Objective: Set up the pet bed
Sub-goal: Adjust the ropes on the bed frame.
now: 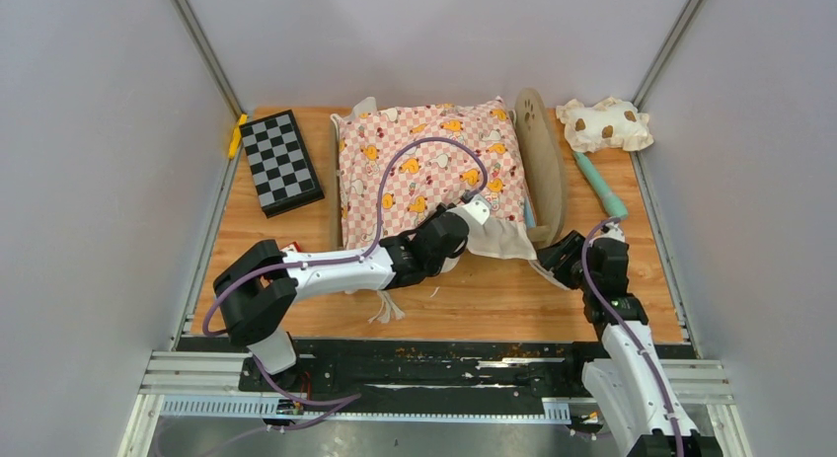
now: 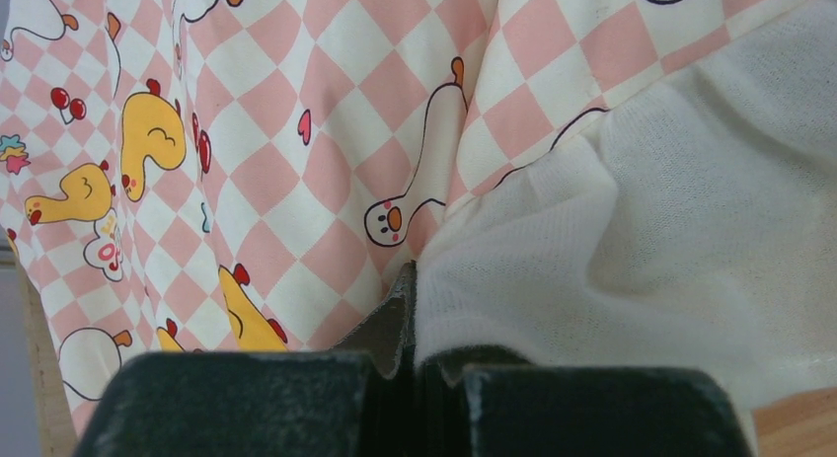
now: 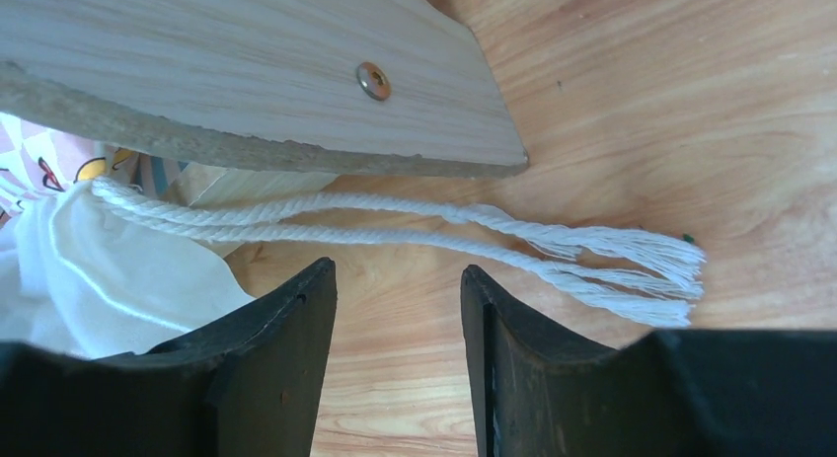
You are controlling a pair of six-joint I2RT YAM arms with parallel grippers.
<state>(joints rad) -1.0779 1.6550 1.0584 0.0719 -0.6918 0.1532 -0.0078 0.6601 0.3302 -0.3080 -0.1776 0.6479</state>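
The pet bed [image 1: 541, 161] lies across the middle of the table, its rounded paw-print headboard at the right. A pink checkered cushion [image 1: 424, 166] covers its base. My left gripper [image 1: 476, 212] is at the cushion's near right corner, where the white underside [image 2: 632, 210] is turned up. The jaws are shut [image 2: 413, 279] and the fabric runs in between the fingers. My right gripper [image 1: 553, 255] sits low by the bed's near right corner. It is open [image 3: 398, 274] over bare table, short of the white cords [image 3: 395, 220] that trail from the corner of the white fabric, beside the wooden frame [image 3: 247, 72].
A cream brown-spotted pillow [image 1: 604, 123] lies at the back right, with a teal stick [image 1: 598, 186] in front of it. A black-and-white checkerboard [image 1: 280, 161] and a yellow item [image 1: 237, 134] sit at the back left. More white cord [image 1: 385, 304] lies under my left arm.
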